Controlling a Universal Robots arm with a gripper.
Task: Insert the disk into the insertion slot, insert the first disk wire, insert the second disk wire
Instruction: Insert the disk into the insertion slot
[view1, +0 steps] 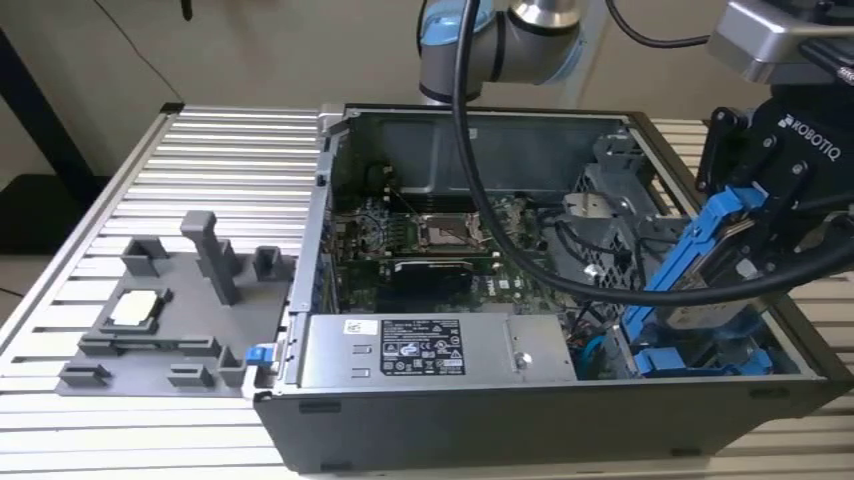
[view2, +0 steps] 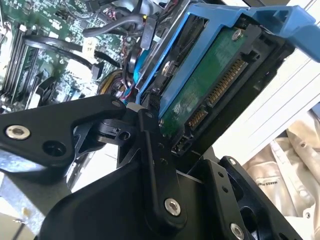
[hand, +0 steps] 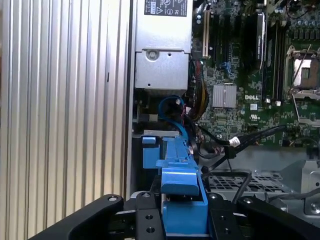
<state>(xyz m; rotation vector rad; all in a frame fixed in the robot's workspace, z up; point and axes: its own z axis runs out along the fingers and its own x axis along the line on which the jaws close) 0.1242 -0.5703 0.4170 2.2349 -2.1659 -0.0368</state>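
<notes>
One black two-fingered gripper pinches one flat hard drive in a bright blue plastic carrier frame, the disk, its fingers pressed against the frame's two sides. In the exterior view the disk hangs steeply tilted over the end of the open grey computer case on the exterior view's right, with its lower end down among the cables. A second blue-framed drive lies below it inside the case. The bay under the held disk is hidden by the disk itself.

In the second wrist view the disk shows its green circuit board and one row of gold connector contacts, with the gripper clamped at its edge. In the first wrist view the gripper is cut off by the picture's edge and the disk is seen end-on.

One grey metal power supply box carries a white label with print too small to read. The gripper's body bears white lettering. On the ribbed aluminium table stands one grey plastic fixture holding one small square silver chip.
</notes>
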